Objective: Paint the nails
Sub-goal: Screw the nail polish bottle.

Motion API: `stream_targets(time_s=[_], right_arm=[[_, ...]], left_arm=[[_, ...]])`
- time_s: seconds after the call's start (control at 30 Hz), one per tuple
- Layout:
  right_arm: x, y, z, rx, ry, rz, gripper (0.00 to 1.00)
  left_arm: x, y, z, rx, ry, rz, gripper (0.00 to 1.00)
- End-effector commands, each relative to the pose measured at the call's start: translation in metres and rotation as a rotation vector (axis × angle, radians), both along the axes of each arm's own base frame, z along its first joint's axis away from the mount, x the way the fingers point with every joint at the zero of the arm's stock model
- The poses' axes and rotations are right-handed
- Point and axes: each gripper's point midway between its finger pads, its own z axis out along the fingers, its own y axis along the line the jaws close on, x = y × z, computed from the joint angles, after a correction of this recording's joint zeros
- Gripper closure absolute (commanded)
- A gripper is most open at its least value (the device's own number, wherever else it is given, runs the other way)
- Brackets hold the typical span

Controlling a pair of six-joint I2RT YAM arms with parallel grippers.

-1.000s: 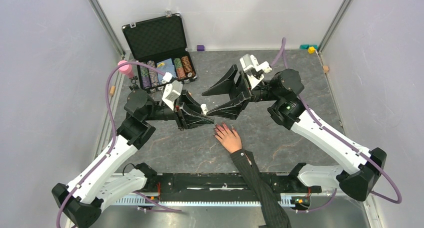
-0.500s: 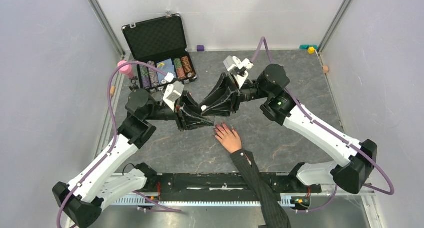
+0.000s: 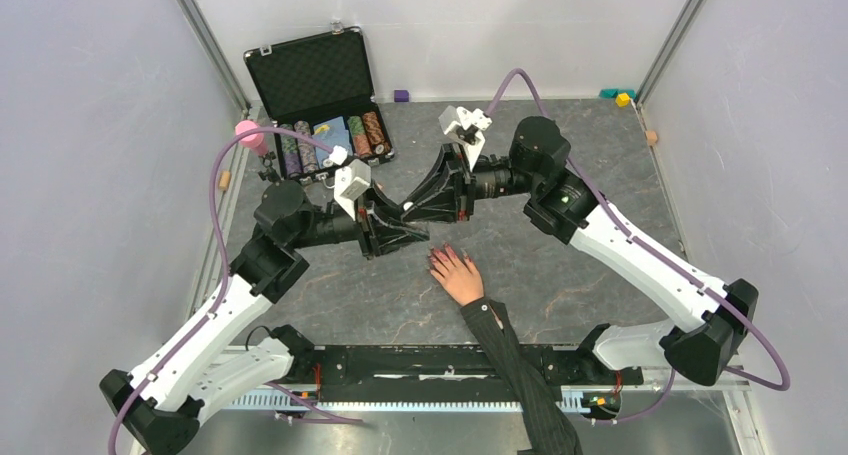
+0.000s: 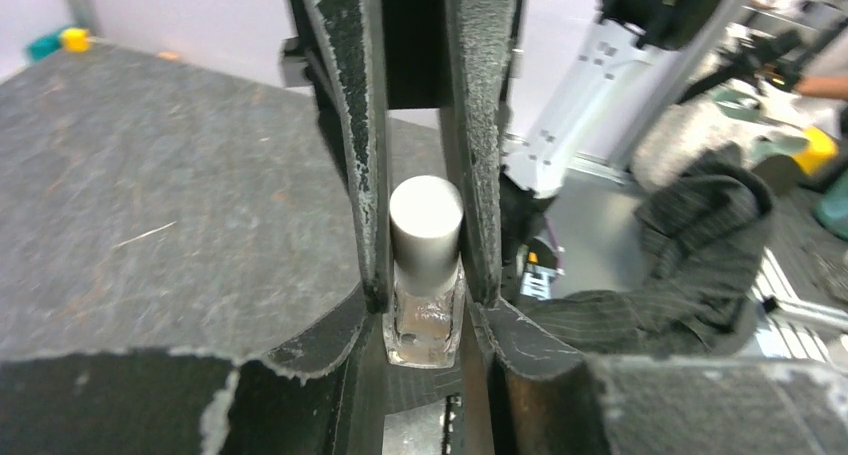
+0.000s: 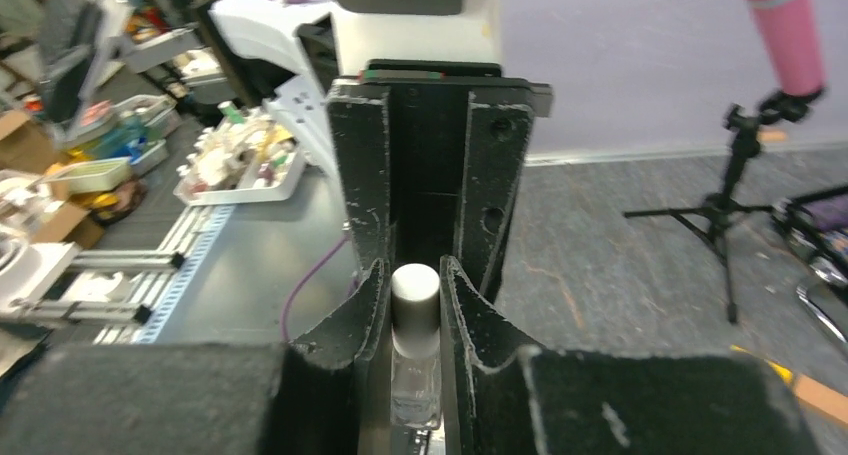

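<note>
Opening the polish comes first, and as I judge it that is the step in hand. My left pincer (image 4: 425, 310) is clenched on the glass body of the small clear nail-polish bottle (image 4: 425, 333), cap uppermost so far as I can make out. My right pincer (image 5: 415, 275) meets it from the opposite side, with its jaws drawn in close on either flank of the white cap (image 5: 415, 293). Whether the pads already bite or only stand just beside it, I cannot tell from either wrist view.

The nails (image 3: 440, 256) are on a pale hand (image 3: 458, 273) lying flat on the worktop (image 3: 560, 275), just on the near side of the two pincers. Its fingers point toward them, and a dark pinstriped sleeve (image 3: 515, 360) trails back to the near edge. The nails look reddish and glossy, and nothing touches them.

Next, I reckon, the right pincer must settle firmly on the cap and turn it about the bottle's own axis while the left stops the glass from turning with it. Then the cap should come straight up, so that whatever brush hangs under it clears the neck cleanly. The hold looks thin on both parts — smooth glass and a small round cap. A slip here could drop or tip the bottle close beside those fingers.
</note>
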Motion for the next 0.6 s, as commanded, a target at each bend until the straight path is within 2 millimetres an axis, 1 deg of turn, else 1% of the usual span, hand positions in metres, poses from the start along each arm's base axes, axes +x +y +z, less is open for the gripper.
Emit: stream_targets(time_s=[0.0, 0.1, 0.17, 0.27, 0.3, 0.4, 0.5, 0.57], right_arm=[[0.015, 0.001, -0.015, -0.128, 0.063, -0.143, 1.0], [0.044, 0.006, -0.031, -0.206, 0.11, -0.336, 1.0], [0.055, 0.01, -0.038, -0.245, 0.114, -0.437, 1.0], [0.064, 0.015, -0.045, -0.277, 0.106, -0.55, 1.0], [0.066, 0.017, -0.048, -0.286, 0.109, -0.577, 1.0], [0.074, 0.016, -0.053, -0.298, 0.108, -0.671, 1.0], [0.082, 0.012, -0.05, -0.286, 0.091, -0.75, 1.0], [0.087, 0.007, -0.044, -0.271, 0.08, -0.792, 1.0]], left_arm=[[0.069, 0.027, 0.014, -0.007, -0.051, 0.429, 0.98], [0.082, 0.036, 0.009, -0.009, -0.032, 0.526, 0.98], [0.092, 0.045, 0.005, -0.008, -0.021, 0.603, 0.98], [0.1, 0.052, 0.005, -0.011, -0.018, 0.666, 0.98], [0.1, 0.053, -0.002, 0.01, -0.002, 0.671, 0.98], [0.101, 0.053, -0.003, 0.011, 0.005, 0.676, 0.98], [0.101, 0.053, -0.002, 0.01, 0.002, 0.674, 0.98], [0.099, 0.052, -0.001, 0.005, -0.004, 0.661, 0.98]])
